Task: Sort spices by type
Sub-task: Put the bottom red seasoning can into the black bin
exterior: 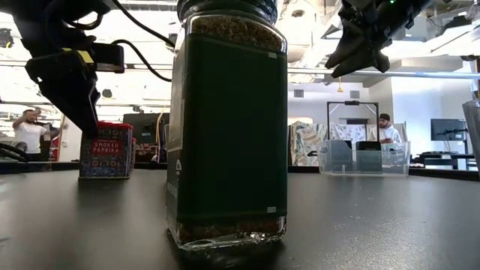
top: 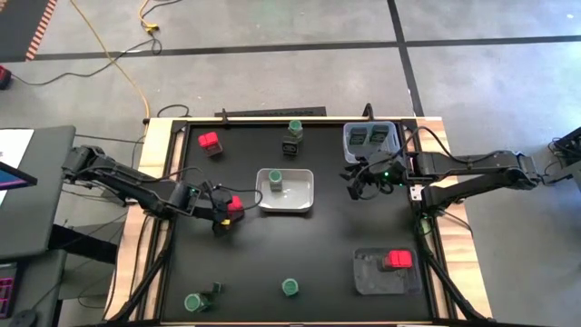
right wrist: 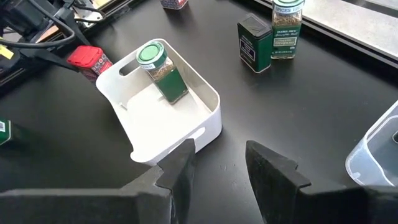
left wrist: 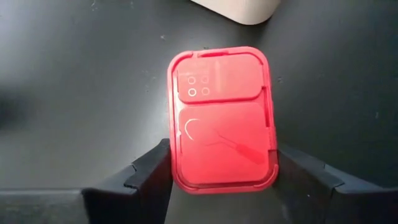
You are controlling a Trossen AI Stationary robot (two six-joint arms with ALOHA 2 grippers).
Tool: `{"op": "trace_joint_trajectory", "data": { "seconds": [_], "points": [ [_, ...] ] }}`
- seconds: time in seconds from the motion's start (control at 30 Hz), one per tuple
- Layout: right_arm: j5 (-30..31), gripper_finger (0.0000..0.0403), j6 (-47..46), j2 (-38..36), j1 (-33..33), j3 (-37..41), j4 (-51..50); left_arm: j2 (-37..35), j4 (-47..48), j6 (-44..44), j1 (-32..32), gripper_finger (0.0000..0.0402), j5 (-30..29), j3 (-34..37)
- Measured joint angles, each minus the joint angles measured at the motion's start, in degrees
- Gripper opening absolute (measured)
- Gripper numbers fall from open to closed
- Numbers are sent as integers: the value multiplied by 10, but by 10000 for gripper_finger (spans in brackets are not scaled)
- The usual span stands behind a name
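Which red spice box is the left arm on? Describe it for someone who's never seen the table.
Start at the white tray mid-table. Just off its left side stands a red box between the left gripper's jaws. The other loose red box stands alone near the far edge; a third lies in a clear tray.

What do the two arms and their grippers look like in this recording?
Both arms are dark, jointed links with black cables running along them. The left gripper has flat, angular black fingers. The right gripper is likewise black, and small green lights glow on the wrist behind it.
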State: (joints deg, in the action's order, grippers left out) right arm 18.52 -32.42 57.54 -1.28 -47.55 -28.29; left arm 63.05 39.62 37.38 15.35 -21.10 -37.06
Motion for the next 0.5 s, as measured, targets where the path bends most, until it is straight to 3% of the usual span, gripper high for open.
{"op": "trace_joint_trajectory", "data": {
  "seconds": [0.5],
  "points": [
    [0, 170, -1, 0, 0, 0, 3, -18, 18, -58, -2, 212, 0, -28]
  ]
}}
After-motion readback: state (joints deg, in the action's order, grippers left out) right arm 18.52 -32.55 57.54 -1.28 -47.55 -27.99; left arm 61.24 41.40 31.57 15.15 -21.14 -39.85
